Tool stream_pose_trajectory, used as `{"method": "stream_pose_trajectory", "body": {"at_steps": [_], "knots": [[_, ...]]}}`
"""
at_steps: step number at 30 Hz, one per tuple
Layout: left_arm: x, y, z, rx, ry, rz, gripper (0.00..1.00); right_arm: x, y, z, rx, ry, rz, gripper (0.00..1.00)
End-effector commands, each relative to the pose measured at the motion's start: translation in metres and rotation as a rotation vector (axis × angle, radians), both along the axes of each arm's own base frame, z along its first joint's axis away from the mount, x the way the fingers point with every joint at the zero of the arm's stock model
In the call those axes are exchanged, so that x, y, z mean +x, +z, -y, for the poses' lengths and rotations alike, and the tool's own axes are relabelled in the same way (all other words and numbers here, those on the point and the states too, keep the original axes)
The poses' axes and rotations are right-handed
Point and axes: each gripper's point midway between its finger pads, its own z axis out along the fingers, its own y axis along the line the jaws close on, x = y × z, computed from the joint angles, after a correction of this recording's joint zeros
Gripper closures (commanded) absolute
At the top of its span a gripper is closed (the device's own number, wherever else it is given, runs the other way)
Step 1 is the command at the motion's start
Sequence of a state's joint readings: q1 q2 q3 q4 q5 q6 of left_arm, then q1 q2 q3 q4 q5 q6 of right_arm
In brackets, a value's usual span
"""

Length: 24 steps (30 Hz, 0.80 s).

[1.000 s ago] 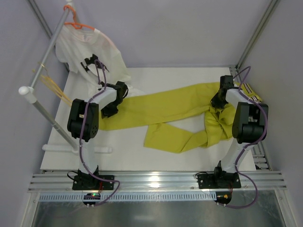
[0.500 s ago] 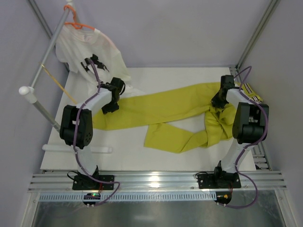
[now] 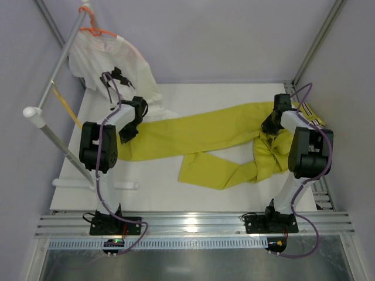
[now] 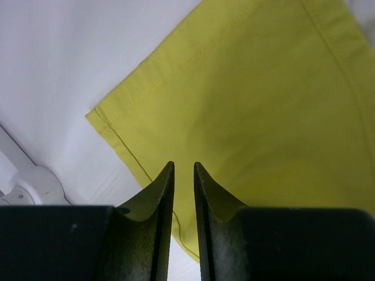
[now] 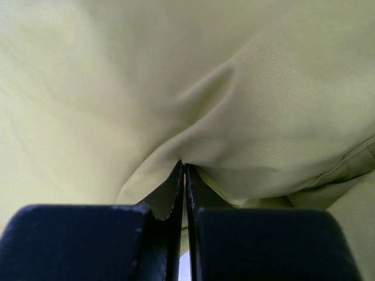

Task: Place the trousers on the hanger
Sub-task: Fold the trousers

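The yellow-green trousers (image 3: pixel 205 132) lie spread across the white table, with the striped waistband (image 3: pixel 310 114) at the far right. My left gripper (image 3: pixel 127 133) hovers over the left leg's end. In the left wrist view it (image 4: pixel 184 167) stands open by a narrow gap, nothing between the fingers, and the hemmed cuff corner (image 4: pixel 117 126) lies below. My right gripper (image 3: pixel 269 124) is shut on a fold of the trousers (image 5: pixel 246 117) near the waist, the cloth pinched at its tips (image 5: pixel 184 165). The thin yellow hanger (image 3: pixel 64 106) hangs from the rail at the left.
A white T-shirt (image 3: pixel 111 64) on an orange hanger (image 3: pixel 94 29) hangs from the slanted metal rail (image 3: pixel 58 67), which ends in a white knob (image 3: pixel 32 113). The rail's stand has a white foot (image 3: pixel 96 184) on the table's left front (image 4: pixel 29 181).
My left gripper has shifted left along the trouser leg toward the cuff and its jaws have narrowed. The yellow hanger, blurred and swinging a second ago, now hangs sharper. The right arm is unchanged.
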<state>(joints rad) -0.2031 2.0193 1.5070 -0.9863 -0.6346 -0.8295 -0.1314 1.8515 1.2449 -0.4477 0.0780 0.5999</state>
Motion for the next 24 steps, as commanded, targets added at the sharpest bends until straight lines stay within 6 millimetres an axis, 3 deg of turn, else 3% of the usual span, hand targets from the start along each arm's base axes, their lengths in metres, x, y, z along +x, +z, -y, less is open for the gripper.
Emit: {"method": "stream_pose_trajectory", "body": {"at_steps": [1,5,10,14,17,24], "knots": [[0.002,-0.005,-0.005,0.014,0.039,0.007,0.82,0.006,0.026,0.003,-0.010,-0.009,0.075,0.96],[-0.002,-0.023,-0.016,0.032,0.079,-0.067,0.85,0.006,0.029,0.006,-0.026,-0.011,0.075,0.96],[-0.017,-0.040,-0.047,0.061,0.170,-0.166,0.87,0.006,0.032,0.006,-0.030,-0.011,0.089,0.96],[-0.022,-0.042,-0.066,0.079,0.227,-0.189,0.88,0.006,0.031,0.006,-0.031,-0.011,0.093,0.96],[-0.019,-0.037,-0.079,0.097,0.258,-0.192,0.89,0.006,0.030,0.005,-0.025,-0.007,0.096,0.96],[0.014,-0.011,-0.089,0.115,0.240,-0.119,0.89,0.007,0.023,-0.009,0.044,0.025,0.112,0.96]]}}
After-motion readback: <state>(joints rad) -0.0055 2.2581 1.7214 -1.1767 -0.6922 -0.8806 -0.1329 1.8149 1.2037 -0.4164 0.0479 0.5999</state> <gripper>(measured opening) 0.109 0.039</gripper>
